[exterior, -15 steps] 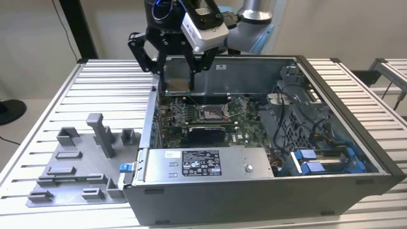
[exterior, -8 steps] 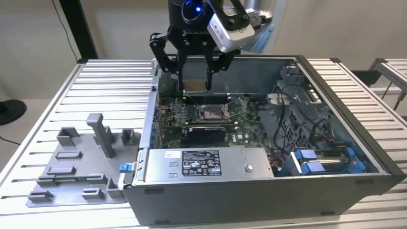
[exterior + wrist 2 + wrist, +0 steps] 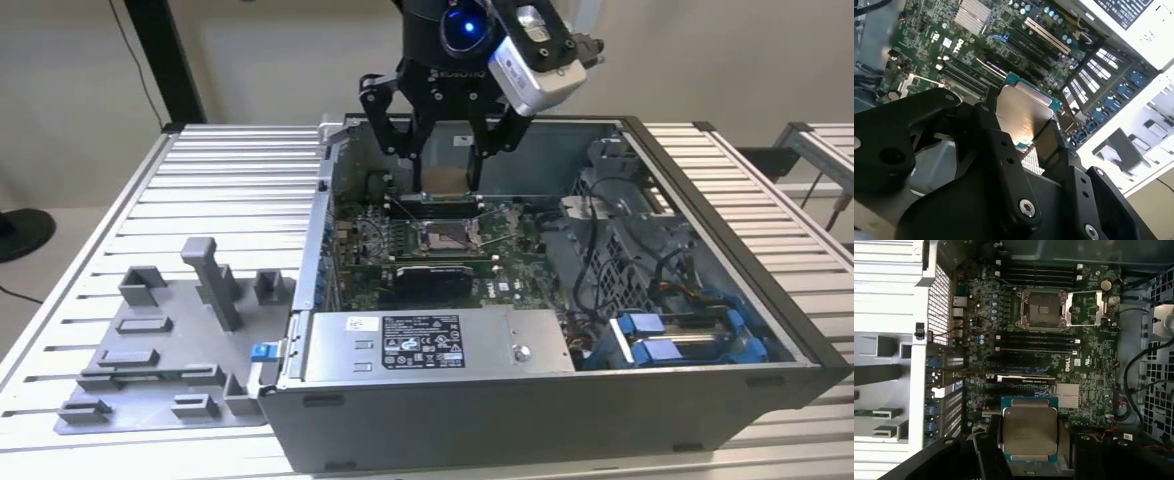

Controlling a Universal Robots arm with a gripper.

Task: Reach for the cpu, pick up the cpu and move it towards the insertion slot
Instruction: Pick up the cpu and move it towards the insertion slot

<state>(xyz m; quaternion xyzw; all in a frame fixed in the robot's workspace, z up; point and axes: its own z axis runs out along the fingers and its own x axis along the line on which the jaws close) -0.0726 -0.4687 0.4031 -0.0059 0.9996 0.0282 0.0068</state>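
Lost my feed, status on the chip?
Gripper shut on the cpu, above the open case. Insertion slot open, not reached. Nothing seen in the way.

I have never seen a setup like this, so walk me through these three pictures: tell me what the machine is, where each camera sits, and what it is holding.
The black machine is a robot arm ending in a gripper. The exterior view looks from off the arm at an open computer case on a slatted metal table, with a grey plastic fixture on that view's left. Both wrist views come from cameras riding on the arm, looking down into the case. The gripper is shut on the cpu, a thin square chip with a silvery face, held above the green circuit board. The insertion slot, a metal-framed square socket, lies open on that board, apart from the chip.
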